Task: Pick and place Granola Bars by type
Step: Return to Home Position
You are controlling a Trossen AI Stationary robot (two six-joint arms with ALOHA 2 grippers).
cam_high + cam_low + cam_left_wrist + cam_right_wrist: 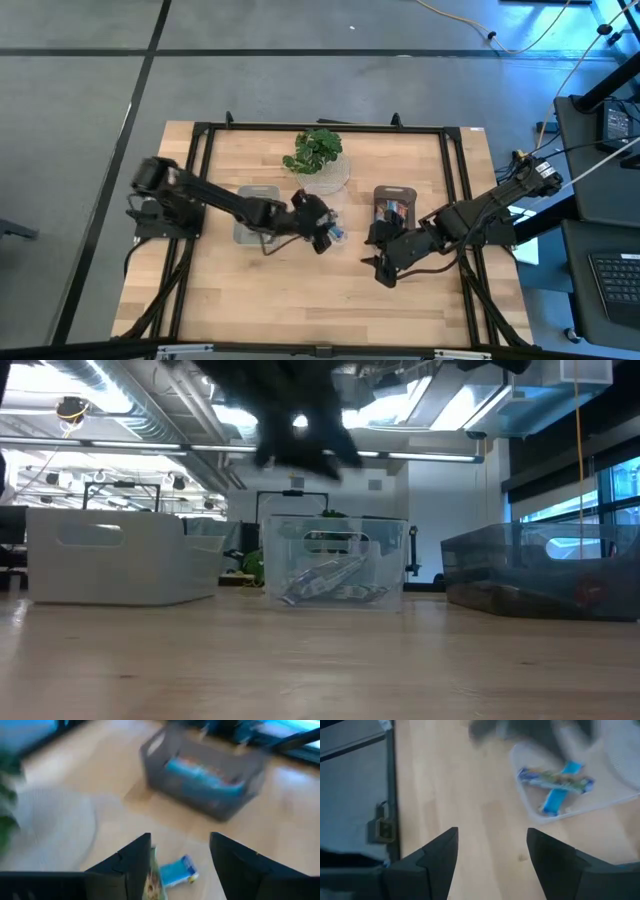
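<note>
The two dark fingers of the left gripper (180,839) stand nearest in the left wrist view. They are well apart and hold nothing, and below the gap between them lies a blue granola bar (179,871). The high view puts this gripper near the middle of the bench (300,300), over the transparent bin (335,560), on the near side of the plant (318,152).

The low view gives only a dark blur of it at the top. But only this view shows the transparent bin from the side, with several granola bars (330,588) lying slanted inside. The right wrist view looks down into the same bin, where blue bars lie crossed with a greenish one.

The right gripper (492,832) also has its fingers apart and empty. It is over bare wood between the dark bin (394,205) and the near edge of the bench. The dark bin, right of the middle, holds bars in blue wrappers, seen best in the left wrist view. The pale bin (120,555) stands left of the middle, and I cannot tell what is in it.
</note>
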